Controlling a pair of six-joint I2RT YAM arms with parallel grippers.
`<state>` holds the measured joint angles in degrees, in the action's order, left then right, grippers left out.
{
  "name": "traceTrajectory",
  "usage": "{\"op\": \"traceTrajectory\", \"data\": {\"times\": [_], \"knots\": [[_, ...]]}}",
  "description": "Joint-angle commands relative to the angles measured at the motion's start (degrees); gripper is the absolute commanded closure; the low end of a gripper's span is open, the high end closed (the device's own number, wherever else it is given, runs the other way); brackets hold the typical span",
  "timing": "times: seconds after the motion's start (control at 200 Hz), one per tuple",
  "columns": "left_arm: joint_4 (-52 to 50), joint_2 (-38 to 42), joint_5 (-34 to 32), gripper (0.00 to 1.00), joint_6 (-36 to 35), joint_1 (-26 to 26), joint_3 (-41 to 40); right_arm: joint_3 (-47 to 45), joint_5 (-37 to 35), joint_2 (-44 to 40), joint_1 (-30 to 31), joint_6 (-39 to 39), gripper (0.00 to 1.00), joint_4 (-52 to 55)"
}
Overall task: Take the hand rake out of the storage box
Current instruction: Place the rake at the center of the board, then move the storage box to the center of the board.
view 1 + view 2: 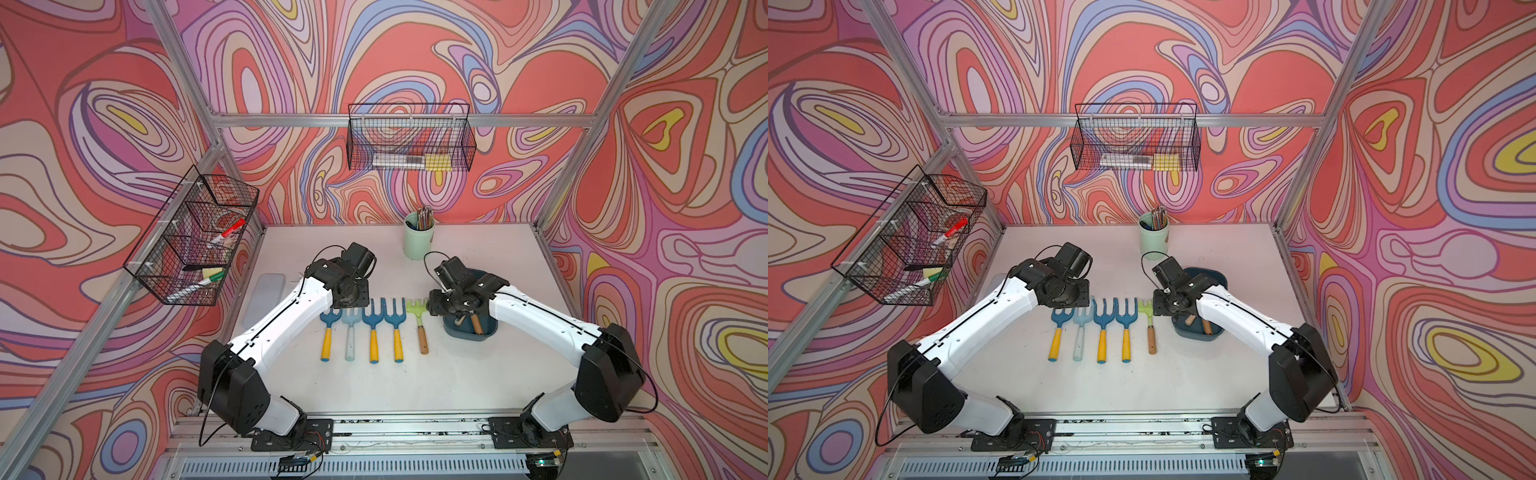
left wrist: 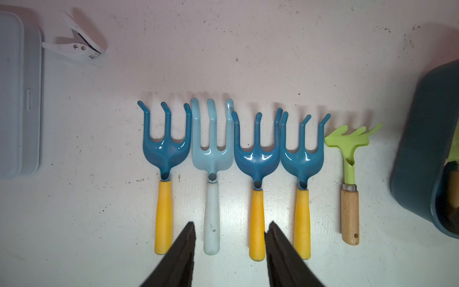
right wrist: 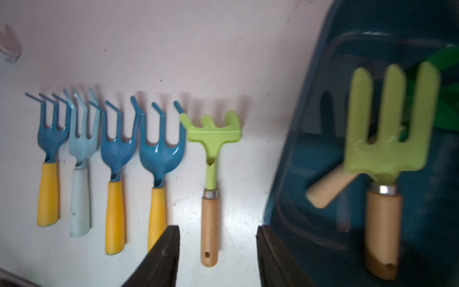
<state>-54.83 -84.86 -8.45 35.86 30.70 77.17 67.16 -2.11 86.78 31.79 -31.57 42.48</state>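
1. your right claw (image 3: 217,229) hangs parted, empty, over the green rake (image 3: 213,131).
2. the rake lies outside, just beside the storage box (image 1: 469,336).
3. your left claw (image 2: 231,225), farther from the box, gapes empty.

Right arm (image 1: 536,309) overhangs storage box (image 1: 457,332); rake (image 1: 420,326) alongside.

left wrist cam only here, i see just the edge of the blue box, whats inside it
Observer: A lime-green hand fork with a wooden handle is in the storage box.
Operator: anything else in there
Observer: A second wooden handle lies angled beside the fork.
Operator: right end effector holding anything
Observer: No, the right end effector is open and empty, over the handle of the lime-green rake on the table.
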Motion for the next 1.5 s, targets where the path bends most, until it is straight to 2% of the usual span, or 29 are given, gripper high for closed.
{"op": "traceTrajectory", "data": {"times": [0.0,0.115,0.245,0.441,0.611,0.751,1.006,1.197,1.412,1.492], "knots": [[-0.60,0.27,0.06,0.51,0.32,-0.35,0.63,-3.49,-2.90,-1.75,-7.88,4.14,0.48,4.30],[-0.39,0.66,0.00,0.51,0.31,-0.30,-0.15,-5.63,-3.54,-2.24,-14.17,6.70,0.48,4.04],[-0.15,0.20,0.93,0.51,0.53,-0.33,-0.26,-7.28,0.33,-0.84,-18.47,7.75,0.48,1.54],[0.74,-0.68,3.28,0.51,-0.01,-0.08,0.00,-8.39,2.78,2.58,-18.52,7.54,0.54,-0.84],[0.19,-2.36,1.87,0.51,-0.52,2.70,1.70,-9.00,5.92,3.72,-18.45,5.59,0.58,-3.88],[0.49,-3.81,1.67,0.51,-0.03,4.02,2.46,-8.79,3.91,4.46,-18.30,4.14,0.57,-3.92],[-0.32,-3.15,-0.14,0.51,-0.41,4.11,2.64,-7.92,2.31,7.32,-18.28,9.92,0.58,-0.14],[-0.41,-2.73,-0.35,0.51,-0.25,4.12,2.55,-9.05,1.71,8.04,-18.34,10.21,0.61,-0.98],[-1.11,-2.30,-1.14,0.51,-0.41,4.13,2.86,-10.60,1.33,9.85,-18.42,10.85,0.74,-2.44],[-1.40,-2.14,-1.39,0.51,-0.51,4.11,3.16,-10.73,0.78,10.16,-18.39,10.84,0.75,-2.35]]}}
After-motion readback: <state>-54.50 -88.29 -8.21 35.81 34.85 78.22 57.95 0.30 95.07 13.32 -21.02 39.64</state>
